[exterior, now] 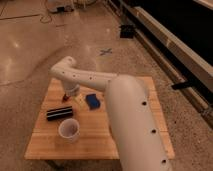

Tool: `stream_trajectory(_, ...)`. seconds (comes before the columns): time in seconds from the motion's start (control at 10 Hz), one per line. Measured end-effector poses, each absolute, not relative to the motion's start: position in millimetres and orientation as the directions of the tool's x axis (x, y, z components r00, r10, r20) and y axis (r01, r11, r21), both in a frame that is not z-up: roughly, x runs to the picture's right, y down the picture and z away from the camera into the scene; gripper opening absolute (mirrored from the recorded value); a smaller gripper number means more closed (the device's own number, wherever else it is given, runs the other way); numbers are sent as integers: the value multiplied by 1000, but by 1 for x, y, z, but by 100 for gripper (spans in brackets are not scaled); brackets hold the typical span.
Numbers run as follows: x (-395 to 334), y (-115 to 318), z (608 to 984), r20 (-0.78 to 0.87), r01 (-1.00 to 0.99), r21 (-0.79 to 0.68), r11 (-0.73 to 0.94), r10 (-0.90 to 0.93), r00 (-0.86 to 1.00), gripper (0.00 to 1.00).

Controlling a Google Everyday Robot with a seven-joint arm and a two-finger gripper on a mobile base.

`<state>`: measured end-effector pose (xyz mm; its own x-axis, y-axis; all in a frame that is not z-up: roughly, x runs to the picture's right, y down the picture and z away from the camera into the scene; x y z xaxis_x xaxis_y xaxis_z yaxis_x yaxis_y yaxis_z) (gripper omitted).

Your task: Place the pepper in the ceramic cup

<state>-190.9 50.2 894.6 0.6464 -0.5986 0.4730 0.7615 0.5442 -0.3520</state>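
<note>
The white ceramic cup (69,129) stands upright near the front left of the wooden table (142,107). The small red pepper (65,98) shows right at the tip of my gripper (68,94), just above the table's left middle. The gripper hangs from the white arm that reaches in from the lower right. It is behind the cup, about a hand's width away. I cannot see whether the pepper is off the table surface.
A black flat rectangular object (59,113) lies between the gripper and the cup. A blue rectangular block (92,101) lies to the right of the gripper. The bulky white arm (130,125) hides the table's right half. Shiny floor surrounds the table.
</note>
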Motion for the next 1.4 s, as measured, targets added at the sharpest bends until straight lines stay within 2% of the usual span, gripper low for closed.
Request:
stream_trajectory(0.5, -221, 8, 962, 504, 811, -156, 563, -661, 556, 80)
stream_trajectory(0.8, -264, -6, 976, 505, 874, -79, 479, -737, 449, 80)
stream_trajectory(1.1, -288, 4, 992, 472, 945, -55, 323, -826, 310, 80)
stream_trajectory(1.4, -287, 25, 1009, 432, 972, -111, 206, -871, 234, 78)
